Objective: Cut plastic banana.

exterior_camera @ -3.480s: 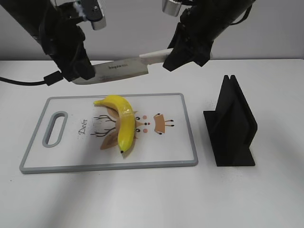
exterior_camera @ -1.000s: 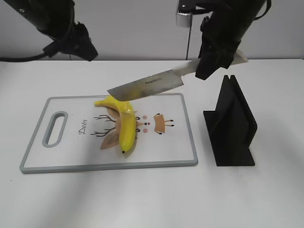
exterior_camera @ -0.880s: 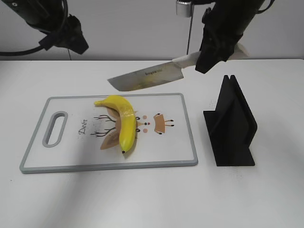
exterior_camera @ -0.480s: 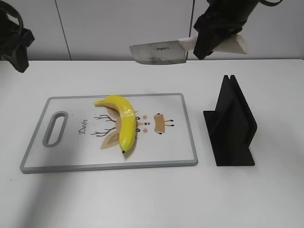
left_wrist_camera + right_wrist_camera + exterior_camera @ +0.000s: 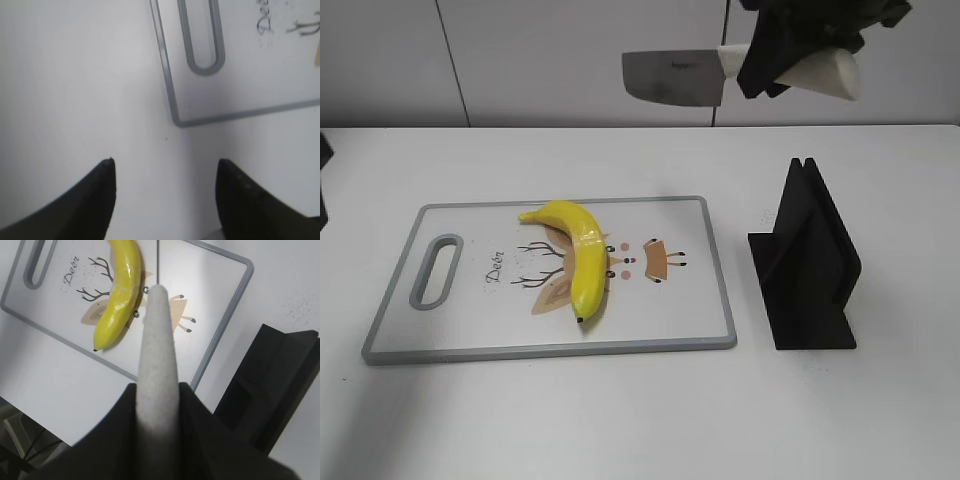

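The right tool (image 5: 772,62) is pinching the pale handle of a knife (image 5: 672,78) high above the back of the white counter (image 5: 620,420), with the broad steel blade sticking out to the left, flat side facing the exterior camera and its edge pointing down. In the right wrist view the same tool (image 5: 159,405) is gripping the knife (image 5: 158,335) from both sides, and the handle is running up the middle of the frame, with the blade seen edge-on as a thin line beyond it.

The banana (image 5: 574,257) is lying whole on the cutting board (image 5: 710,290), curving from the board's upper middle down towards its front edge, on top of a printed deer drawing. Seen from the right wrist, the banana (image 5: 119,295) is sitting left of the knife line on the cutting board (image 5: 227,325). The knife is hanging well apart from the banana, not touching it.

A black knife stand (image 5: 808,265) is standing upright on the counter just right of the board; it is also showing at the right of the wrist view (image 5: 272,380).

The left tool (image 5: 162,195) is hovering over bare counter (image 5: 75,75) near the board's handle-slot corner (image 5: 200,65), its two dark fingers (image 5: 95,200) spread apart with nothing between them.
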Tool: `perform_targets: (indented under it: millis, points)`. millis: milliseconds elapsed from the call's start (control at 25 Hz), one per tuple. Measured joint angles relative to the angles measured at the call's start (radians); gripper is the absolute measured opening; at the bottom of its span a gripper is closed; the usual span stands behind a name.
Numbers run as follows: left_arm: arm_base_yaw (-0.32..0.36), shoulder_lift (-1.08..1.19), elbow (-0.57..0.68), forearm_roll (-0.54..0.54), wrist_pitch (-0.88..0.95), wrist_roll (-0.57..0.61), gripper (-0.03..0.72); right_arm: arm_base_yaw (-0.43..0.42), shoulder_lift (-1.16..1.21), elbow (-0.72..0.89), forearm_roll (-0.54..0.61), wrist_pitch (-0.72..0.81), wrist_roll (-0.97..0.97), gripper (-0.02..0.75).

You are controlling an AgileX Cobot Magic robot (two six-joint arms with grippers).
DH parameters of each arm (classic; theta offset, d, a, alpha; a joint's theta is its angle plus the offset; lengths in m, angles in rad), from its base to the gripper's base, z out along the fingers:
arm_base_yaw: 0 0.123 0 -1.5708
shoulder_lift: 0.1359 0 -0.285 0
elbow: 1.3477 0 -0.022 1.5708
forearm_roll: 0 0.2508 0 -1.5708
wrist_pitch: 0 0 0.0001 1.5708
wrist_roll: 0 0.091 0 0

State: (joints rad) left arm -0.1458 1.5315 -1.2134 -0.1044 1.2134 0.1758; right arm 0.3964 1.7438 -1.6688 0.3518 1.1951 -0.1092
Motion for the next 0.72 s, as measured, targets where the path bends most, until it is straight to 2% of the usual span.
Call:
perform_targets:
  millis: [200, 400, 560, 720]
  points:
    - [0.000, -0.172, 0.228, 0.000, -0.019, 0.009, 0.587, 0.000, -0.204, 0.223, -0.022, -0.171, 0.087, 0.169]
    - [0.000, -0.348, 0.430, 0.000, -0.064, 0.009, 0.587, 0.000, -0.371, 0.467, -0.194, -0.343, 0.298, 0.169]
    - [0.000, -0.512, 0.567, -0.006, -0.076, 0.012, 0.587, 0.000, -0.448, 0.587, -0.311, -0.382, 0.406, 0.169]
    - [0.000, -0.699, 0.642, -0.006, -0.088, 0.012, 0.587, 0.000, -0.459, 0.641, -0.329, -0.393, 0.427, 0.169]
